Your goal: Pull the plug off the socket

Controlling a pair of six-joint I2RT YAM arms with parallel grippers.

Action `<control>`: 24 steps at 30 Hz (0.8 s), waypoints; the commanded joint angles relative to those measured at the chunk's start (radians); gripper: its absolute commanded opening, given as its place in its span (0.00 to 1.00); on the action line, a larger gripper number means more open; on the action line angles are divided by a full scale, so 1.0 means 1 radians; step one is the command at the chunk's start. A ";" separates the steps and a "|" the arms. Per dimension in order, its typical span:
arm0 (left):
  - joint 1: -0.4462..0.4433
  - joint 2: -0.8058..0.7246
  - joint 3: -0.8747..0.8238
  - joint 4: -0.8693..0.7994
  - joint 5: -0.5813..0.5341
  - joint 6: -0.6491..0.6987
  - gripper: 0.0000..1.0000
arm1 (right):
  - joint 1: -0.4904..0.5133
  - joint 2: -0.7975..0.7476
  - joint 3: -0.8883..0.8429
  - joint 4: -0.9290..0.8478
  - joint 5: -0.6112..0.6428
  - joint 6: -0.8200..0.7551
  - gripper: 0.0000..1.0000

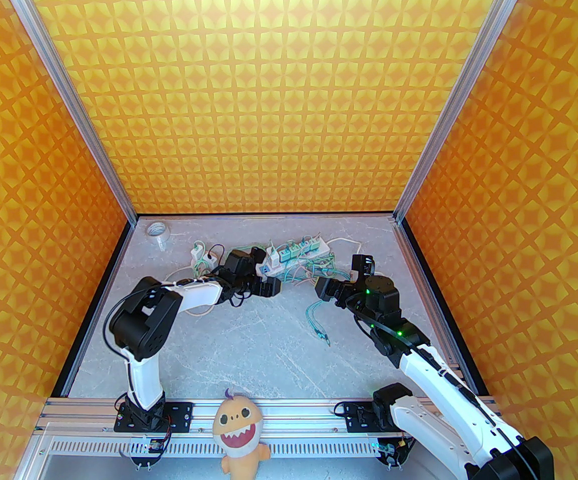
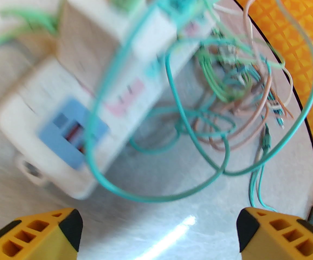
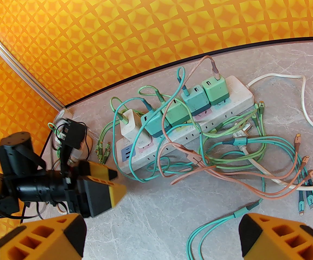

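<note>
White power strip, the socket [image 3: 189, 134], lay diagonally across mid-frame in the right wrist view, flat on the grey marble table [image 1: 248, 348] near the far orange patterned wall [image 1: 268, 93]. Five plugs were seated along its top: a white plug [image 3: 129, 123] near the lower-left end, then the teal and green plugs [image 3: 195, 99] in a row toward the upper right. The blue USB face sat at the lower-left tip.

A tangle of teal, green and pink cables [image 3: 226, 150] spilled over and below the strip. A thick white cord [image 3: 304, 91] left its upper-right end.

Left gripper [image 2: 159, 226] had jaws wide apart and held nothing. Its yellow tips were at the bottom corners of the left wrist view, facing the blurred blue end of the strip. In the top view it was just beside that end; contact couldn't be told.

Right gripper [image 3: 159, 226] also had jaws wide apart and empty, over bare table below the tangle, with a teal cable loop between the tips.

Tape roll [image 1: 157, 229] sat in the top view's far-left table corner, and a plush toy [image 1: 237, 430] at bottom centre
</note>
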 commanded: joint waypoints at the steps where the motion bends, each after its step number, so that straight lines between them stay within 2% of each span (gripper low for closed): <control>1: 0.012 -0.033 0.008 0.050 -0.094 0.148 0.99 | 0.004 0.001 -0.017 0.023 0.013 0.006 0.99; 5: 0.033 0.020 0.034 0.119 -0.089 0.258 0.99 | 0.004 0.009 -0.017 0.026 0.012 0.006 0.99; 8: 0.053 0.075 0.065 0.165 -0.055 0.270 0.99 | 0.004 0.015 -0.024 0.038 0.009 0.011 0.99; 13: 0.080 0.206 0.282 -0.056 0.027 0.261 0.99 | 0.004 0.035 -0.020 0.040 -0.001 0.012 0.98; 17: 0.085 0.282 0.389 -0.163 0.131 0.238 0.99 | 0.004 0.035 -0.021 0.040 0.003 0.012 0.98; 20: 0.074 0.306 0.423 -0.227 0.201 0.215 0.99 | 0.004 0.039 -0.023 0.042 0.010 0.012 0.98; 24: 0.032 0.286 0.381 -0.256 0.204 0.209 0.98 | 0.003 0.052 -0.024 0.046 0.011 0.017 0.98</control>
